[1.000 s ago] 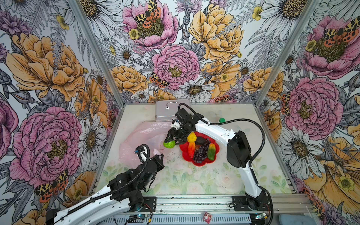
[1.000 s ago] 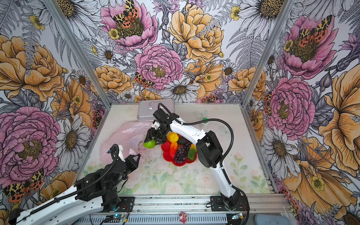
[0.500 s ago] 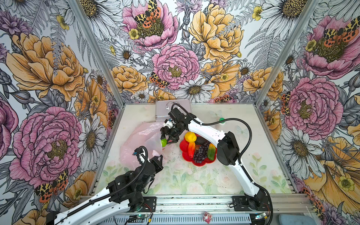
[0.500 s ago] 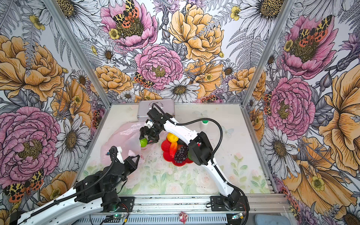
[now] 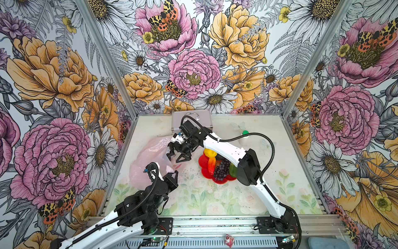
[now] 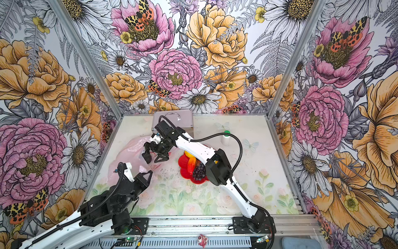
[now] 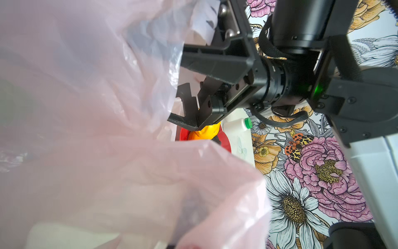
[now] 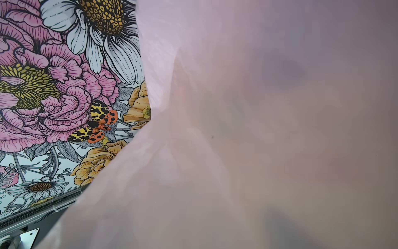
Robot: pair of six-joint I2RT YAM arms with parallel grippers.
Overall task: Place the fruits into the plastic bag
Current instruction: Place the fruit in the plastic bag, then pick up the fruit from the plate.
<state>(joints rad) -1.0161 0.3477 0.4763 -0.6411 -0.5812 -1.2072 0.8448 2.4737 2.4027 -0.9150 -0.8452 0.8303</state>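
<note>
"Where is the thin, crinkly pale pink plastic bag?"

"Slumped on the worktop in front of the left arm. The left fingers are pinched shut on its near lip and hold the mouth up. The right fingers hang spread wide and empty over that mouth."

"And the glossy toy fruits?"

"A yellow one, a purple grape bunch and others sit on the red flower-shaped plate, near the bag. I'd lift the right fingers clear of the film before swinging across, or the bag drags along."

"Anything in the way?"

"The right forearm itself crosses over the plate. The silver metal case and the white green-capped bottle stand behind, apart."
</note>
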